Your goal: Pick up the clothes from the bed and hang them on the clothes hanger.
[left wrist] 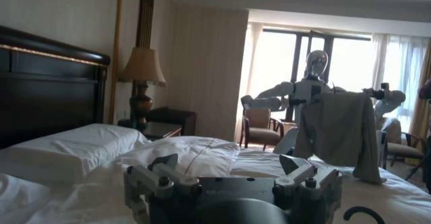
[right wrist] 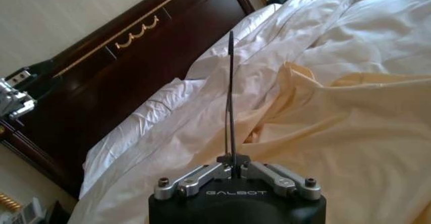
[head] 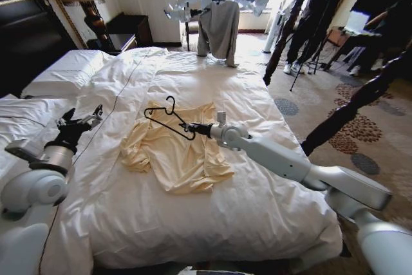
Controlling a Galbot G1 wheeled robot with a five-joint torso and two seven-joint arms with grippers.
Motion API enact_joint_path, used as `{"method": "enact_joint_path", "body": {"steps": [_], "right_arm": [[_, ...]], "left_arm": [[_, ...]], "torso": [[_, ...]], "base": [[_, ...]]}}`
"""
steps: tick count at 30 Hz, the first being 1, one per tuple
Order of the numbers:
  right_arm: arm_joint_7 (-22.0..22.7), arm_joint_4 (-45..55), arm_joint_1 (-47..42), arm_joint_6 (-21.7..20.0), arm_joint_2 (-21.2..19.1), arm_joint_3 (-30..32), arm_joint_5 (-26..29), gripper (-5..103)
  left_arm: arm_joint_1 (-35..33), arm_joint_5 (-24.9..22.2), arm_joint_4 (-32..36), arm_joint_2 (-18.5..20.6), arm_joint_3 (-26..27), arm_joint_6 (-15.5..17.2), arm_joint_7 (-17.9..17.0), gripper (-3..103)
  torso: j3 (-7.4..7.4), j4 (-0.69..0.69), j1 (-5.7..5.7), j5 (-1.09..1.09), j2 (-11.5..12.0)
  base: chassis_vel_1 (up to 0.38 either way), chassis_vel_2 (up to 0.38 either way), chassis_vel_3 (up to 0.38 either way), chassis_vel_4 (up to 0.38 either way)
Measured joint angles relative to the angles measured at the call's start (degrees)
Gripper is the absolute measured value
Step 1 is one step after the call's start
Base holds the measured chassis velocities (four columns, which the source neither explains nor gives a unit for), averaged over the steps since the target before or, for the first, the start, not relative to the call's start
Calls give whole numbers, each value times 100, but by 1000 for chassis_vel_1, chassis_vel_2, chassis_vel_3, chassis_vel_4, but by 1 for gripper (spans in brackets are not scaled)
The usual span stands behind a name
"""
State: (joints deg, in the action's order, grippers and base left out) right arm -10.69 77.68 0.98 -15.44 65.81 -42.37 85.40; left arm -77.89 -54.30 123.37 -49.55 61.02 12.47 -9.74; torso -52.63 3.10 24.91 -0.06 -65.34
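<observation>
Fingers of the right gripper (head: 188, 127) pinch the clothes hanger (head: 168, 120) over the clothes (head: 177, 152); left gripper (head: 87, 120) fingers spread.

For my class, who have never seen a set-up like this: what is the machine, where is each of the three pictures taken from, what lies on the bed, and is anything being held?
It is a wheeled robot with two arms, each ending in a gripper. One picture comes from a camera on its head, looking down at the bed. The other two come from cameras on its wrists.

On the white duvet lies a pale yellow shirt, spread out and rumpled. The right gripper reaches over it, and its fingers are shut on the thin dark clothes hanger. In the right wrist view the hanger shows edge-on as a thin dark line.

The left gripper hovers over the duvet near the pillows, open and empty.
</observation>
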Motion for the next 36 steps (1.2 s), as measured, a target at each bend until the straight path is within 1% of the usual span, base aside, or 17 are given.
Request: {"method": "enact_joint_path", "body": {"steps": [4,7,8,9,11,13,17,18,20,21,23,24,26,28,29,33,36], "right_arm": [[-21,-128,-21,-35,-31,-21,-2,0],[-177,5,70,-229,-351,-89,143,0],[-177,5,70,-229,-351,-89,143,0],[-246,-10,102,-251,-386,-117,152,0],[-620,-213,264,-360,-462,-290,165,0],[-730,-338,342,-393,-447,-368,192,0],[-1025,-775,512,-550,-284,-450,379,0],[-1325,-1100,632,-785,-180,-488,482,0],[-1441,-1236,677,-862,-139,-510,499,0],[-1822,-1637,784,-1024,-20,-556,498,0],[-2220,-2179,864,-1118,161,-557,371,0],[-2220,-2179,864,-1118,161,-557,371,0],[-2553,-2765,920,-1229,403,-479,161,0],[-2614,-2866,930,-1239,449,-463,112,0],[-2796,-3160,944,-1267,614,-409,-71,0],[-3072,-3630,934,-1326,939,-265,-306,0],[-3202,-3727,907,-1359,1010,-191,-382,0]], "left_arm": [[0,12,2,-33,-2,-1,2,100],[8,36,-2,-68,-43,-1,18,100],[8,36,-2,-68,-43,-1,18,100],[13,47,-9,-75,-56,-1,21,100],[48,92,-47,-106,-97,4,31,100],[68,103,-65,-118,-107,10,36,100],[96,139,-120,-143,-115,16,74,100],[98,180,-154,-163,-116,16,118,100],[98,190,-161,-169,-117,16,129,100],[99,208,-173,-192,-121,16,146,100],[103,228,-190,-221,-129,16,160,100],[103,228,-190,-221,-129,16,160,100],[118,244,-232,-240,-144,14,181,100],[121,246,-239,-241,-147,13,186,100],[147,263,-283,-243,-164,10,206,100],[212,305,-363,-251,-242,7,240,100],[239,318,-386,-257,-279,7,246,100]], "torso": [[0,2,0,2,0],[1,3,0,5,0],[1,3,0,5,0],[1,3,0,4,0],[1,4,-1,4,0],[1,4,-1,4,0],[1,0,0,5,0],[1,0,0,3,0],[1,0,-1,3,0],[1,0,-1,4,0],[1,2,0,3,0],[1,2,0,3,0],[0,2,1,4,0],[0,2,1,4,0],[0,2,0,4,0],[0,0,0,3,0],[0,-1,0,3,0]], "base": [[0,0,0,0],[0,0,0,0],[0,0,0,0],[0,0,0,0],[0,0,0,0],[0,0,0,0],[0,0,0,0],[0,0,0,0],[0,0,0,0],[0,0,0,0],[0,0,0,0],[0,0,0,0],[0,0,0,0],[0,0,0,0],[0,0,0,0],[0,0,0,0],[0,0,0,0]]}}
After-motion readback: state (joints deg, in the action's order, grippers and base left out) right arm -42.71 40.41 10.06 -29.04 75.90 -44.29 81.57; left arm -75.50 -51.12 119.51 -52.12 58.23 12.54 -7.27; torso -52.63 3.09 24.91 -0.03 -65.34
